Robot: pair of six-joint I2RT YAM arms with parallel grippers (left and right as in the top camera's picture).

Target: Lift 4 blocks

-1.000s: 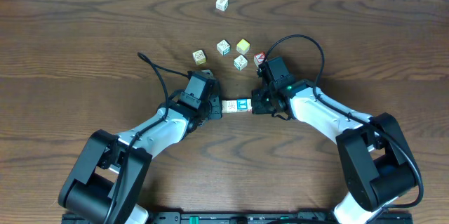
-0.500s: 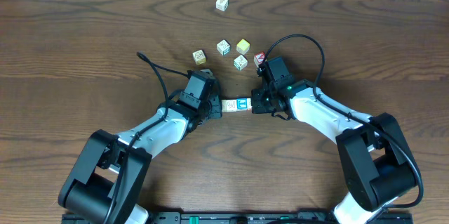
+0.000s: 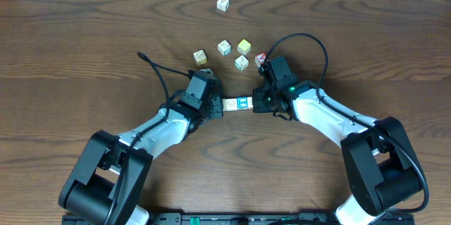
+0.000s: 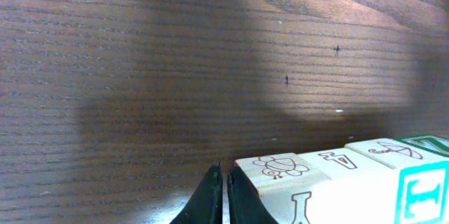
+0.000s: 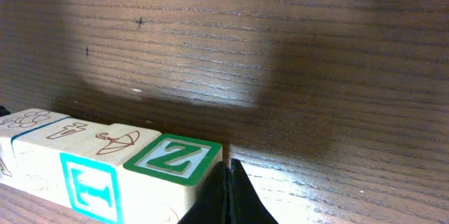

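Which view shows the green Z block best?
Right wrist: the Z block fills the foreground, letter sharp, at the end of the row. Left wrist catches only its green corner at the frame edge. Overhead shows the row as a tiny strip, letter unreadable.

Jaws closed tight, our black left gripper [image 3: 220, 106] and black right gripper [image 3: 254, 104] pointed at each other, both white-shelled arms [image 3: 158, 130] bent inward.

block row [image 3: 238, 104] between both jaws
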